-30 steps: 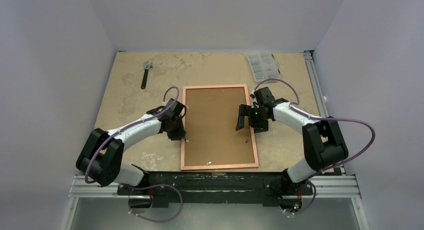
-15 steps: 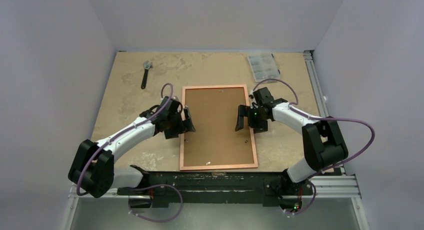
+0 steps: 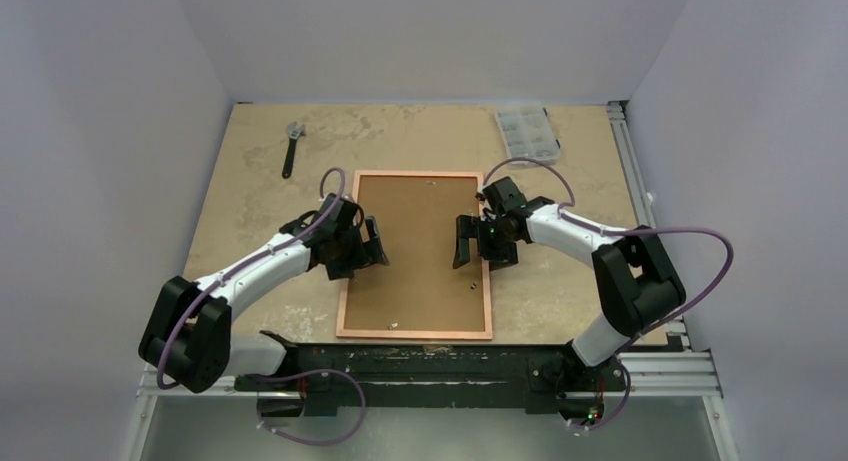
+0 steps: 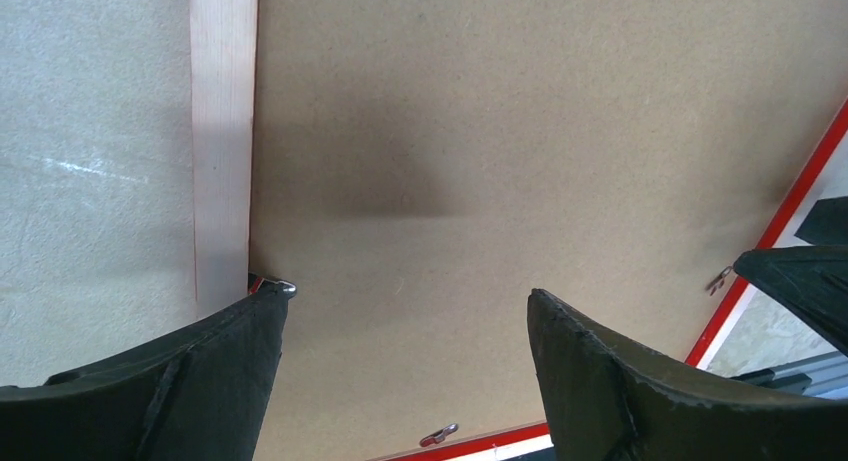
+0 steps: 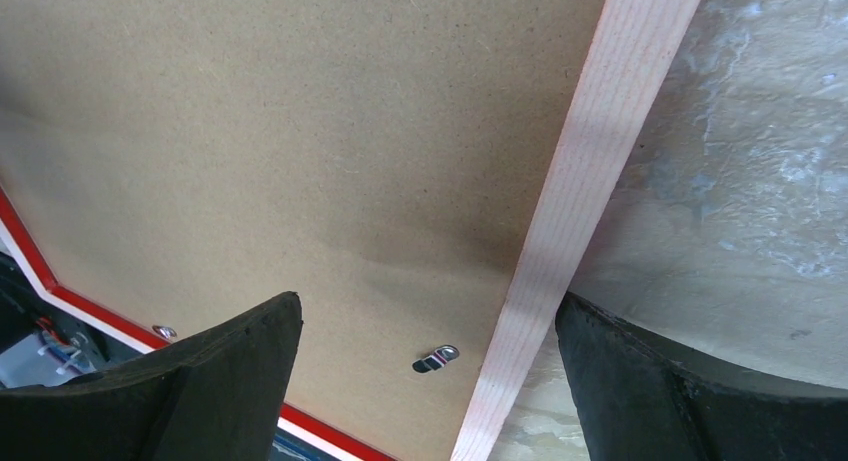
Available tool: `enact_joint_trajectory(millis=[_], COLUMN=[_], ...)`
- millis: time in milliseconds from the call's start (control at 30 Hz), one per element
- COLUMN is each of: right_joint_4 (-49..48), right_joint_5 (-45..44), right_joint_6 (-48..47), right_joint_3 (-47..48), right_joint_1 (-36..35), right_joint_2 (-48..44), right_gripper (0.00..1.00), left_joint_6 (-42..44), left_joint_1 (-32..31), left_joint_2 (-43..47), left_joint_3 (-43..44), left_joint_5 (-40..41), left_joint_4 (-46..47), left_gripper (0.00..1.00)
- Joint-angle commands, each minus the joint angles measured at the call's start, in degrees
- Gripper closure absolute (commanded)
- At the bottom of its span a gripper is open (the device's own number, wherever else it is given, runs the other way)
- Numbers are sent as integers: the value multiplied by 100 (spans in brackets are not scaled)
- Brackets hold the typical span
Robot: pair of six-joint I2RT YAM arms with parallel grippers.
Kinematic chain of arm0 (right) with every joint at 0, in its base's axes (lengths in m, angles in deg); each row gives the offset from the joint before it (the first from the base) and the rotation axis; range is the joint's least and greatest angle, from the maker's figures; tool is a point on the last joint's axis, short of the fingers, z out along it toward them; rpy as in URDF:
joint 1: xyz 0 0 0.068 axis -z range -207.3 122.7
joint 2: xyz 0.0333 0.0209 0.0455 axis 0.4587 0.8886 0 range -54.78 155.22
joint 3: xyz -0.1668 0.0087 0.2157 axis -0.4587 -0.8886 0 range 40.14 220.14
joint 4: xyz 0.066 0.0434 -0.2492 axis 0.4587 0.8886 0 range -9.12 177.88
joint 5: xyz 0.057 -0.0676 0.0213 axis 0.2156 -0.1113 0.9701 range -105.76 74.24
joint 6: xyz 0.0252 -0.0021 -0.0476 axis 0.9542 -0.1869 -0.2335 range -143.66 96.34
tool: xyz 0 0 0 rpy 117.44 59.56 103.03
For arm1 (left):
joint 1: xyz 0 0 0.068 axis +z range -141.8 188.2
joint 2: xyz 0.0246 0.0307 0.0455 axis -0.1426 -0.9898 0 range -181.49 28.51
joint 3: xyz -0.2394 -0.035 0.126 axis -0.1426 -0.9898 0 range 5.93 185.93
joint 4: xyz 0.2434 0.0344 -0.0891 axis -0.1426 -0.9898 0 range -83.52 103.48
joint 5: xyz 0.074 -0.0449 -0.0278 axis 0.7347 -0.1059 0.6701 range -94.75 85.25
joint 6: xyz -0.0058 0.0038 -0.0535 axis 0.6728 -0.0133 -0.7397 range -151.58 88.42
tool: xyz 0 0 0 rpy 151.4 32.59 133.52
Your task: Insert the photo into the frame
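Lying beyond the frame (image 3: pixel 415 333) are wrench (image 3: pixel 291 147) and parts box (image 3: pixel 524 131).

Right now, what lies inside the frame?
Only the brown backing board shows, filling the frame. Whether the photo lies under it cannot be seen.

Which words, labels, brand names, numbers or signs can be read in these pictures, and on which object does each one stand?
None: no text can be read in any view.
The frame and its brown backing board show only bare surfaces, also in the close wrist views.
The wrench and the clear plastic box are too small to show any marking.
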State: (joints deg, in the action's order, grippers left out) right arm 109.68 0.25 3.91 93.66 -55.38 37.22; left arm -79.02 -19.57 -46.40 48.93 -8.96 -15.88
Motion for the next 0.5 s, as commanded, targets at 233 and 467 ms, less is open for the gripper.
enact_joint_trajectory(millis=[233, 467], right_joint_4=[-87, -226], right_joint_5=[-202, -121], right_joint_6=[24, 98], right_joint_3=[103, -156], right_joint_1=[-64, -62], right_joint_2=[-320, -761], right_gripper=[3, 2], left_joint_6=[-96, -339], left_joint_1=[37, 41], left_joint_2=[485, 1428], left_joint_3=[-298, -547], left_joint_5=[266, 403], left_joint_4=[-166, -237], left_gripper=[12, 8])
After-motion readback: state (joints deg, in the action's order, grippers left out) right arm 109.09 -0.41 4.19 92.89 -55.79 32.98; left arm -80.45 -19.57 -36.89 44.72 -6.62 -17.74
